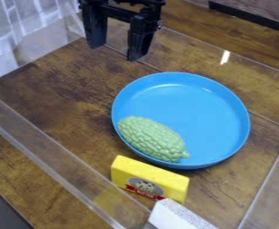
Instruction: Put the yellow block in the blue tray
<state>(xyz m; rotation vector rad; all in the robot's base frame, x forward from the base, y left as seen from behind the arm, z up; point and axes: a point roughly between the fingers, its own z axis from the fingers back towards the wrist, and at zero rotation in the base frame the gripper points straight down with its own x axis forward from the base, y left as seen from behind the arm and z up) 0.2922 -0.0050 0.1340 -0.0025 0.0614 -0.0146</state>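
Jaws spread wide and holding nothing, the gripper (pixel 117 52) hangs beyond the blue tray's (pixel 196 103) eleven o'clock, while the yellow block (pixel 139 172) lies outside at seven o'clock, its pickup and placing undone

Trays, round, blue: one blue tray (pixel 207 106). Blocks: two in all, comprising one yellow block (pixel 148 178) and one whitish block (pixel 178 216), the latter cut by the frame's lower edge. Picture labels, red and white: one label (pixel 143 186). Lumps, oval, bumpy, green: one green lump (pixel 152 139). Tabletops, wooden: one tabletop (pixel 58 85). Grippers: one gripper (pixel 117 46), with fingers numbering two. Clear panels: more than one panel (pixel 49 159); exact count uncertain, their edges being hard to tell apart.
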